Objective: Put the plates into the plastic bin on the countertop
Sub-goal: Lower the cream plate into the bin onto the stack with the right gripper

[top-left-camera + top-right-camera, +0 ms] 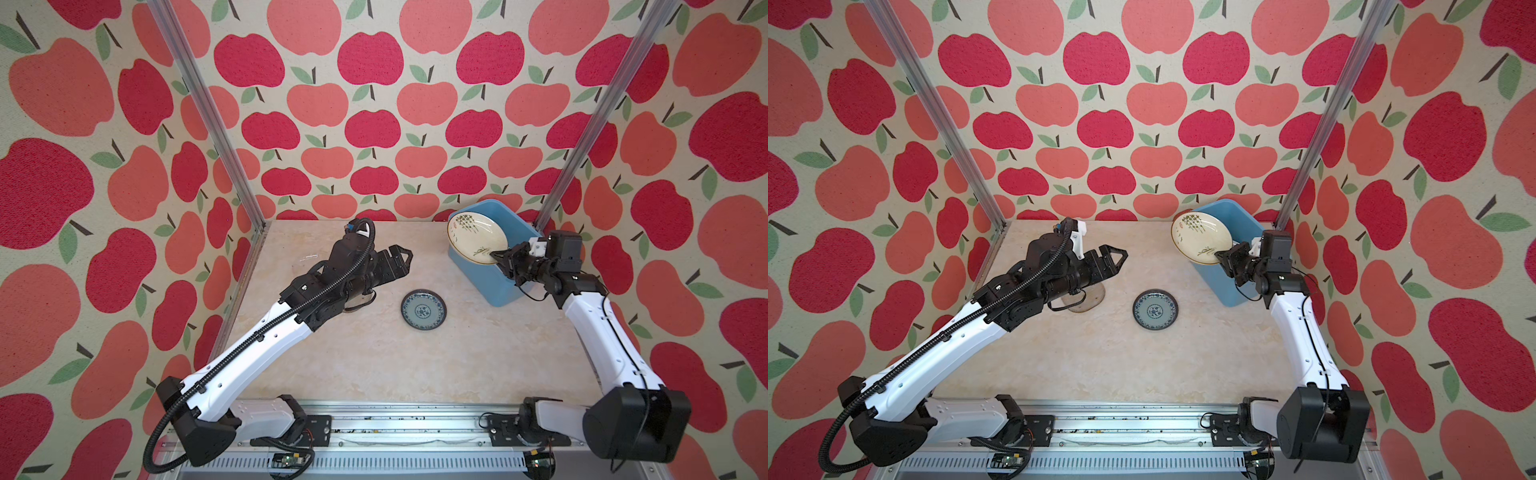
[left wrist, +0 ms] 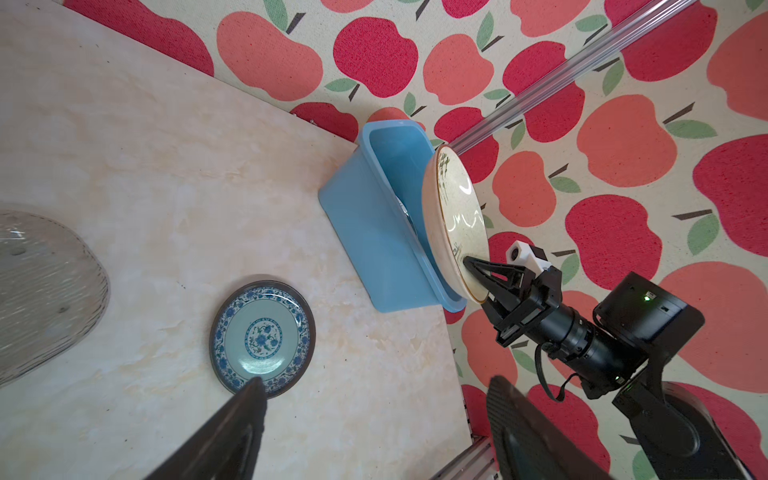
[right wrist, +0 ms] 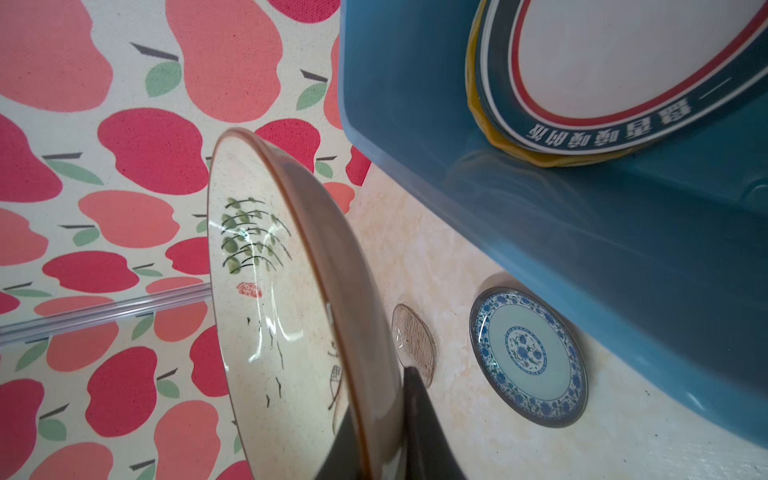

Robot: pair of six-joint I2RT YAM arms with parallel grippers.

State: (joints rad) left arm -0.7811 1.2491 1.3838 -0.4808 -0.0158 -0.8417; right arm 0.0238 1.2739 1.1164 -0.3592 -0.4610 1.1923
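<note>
The countertop [image 1: 374, 365] is seen as a smooth, marble-look slab with a faint sheen. The corner posts [image 1: 208, 112] are shown as brushed metal, and the walls [image 1: 374, 124] are covered in a matt, coarse-woven cloth. The plastic bin [image 1: 487, 283] is rendered in smooth, slightly shiny plastic, a glossy glaze with bright highlights is carried by the cream plate [image 1: 473, 237] and the blue-patterned plate [image 1: 423, 310], and the clear glass plate [image 2: 41, 291] is marked by a fine ribbed texture.

Bin [image 1: 494, 286] at the countertop's [image 1: 415, 365] back right, raised plate [image 1: 473, 239] above it; small plate [image 1: 423, 310] mid-counter, glass plate [image 1: 1094, 297] to its left.
</note>
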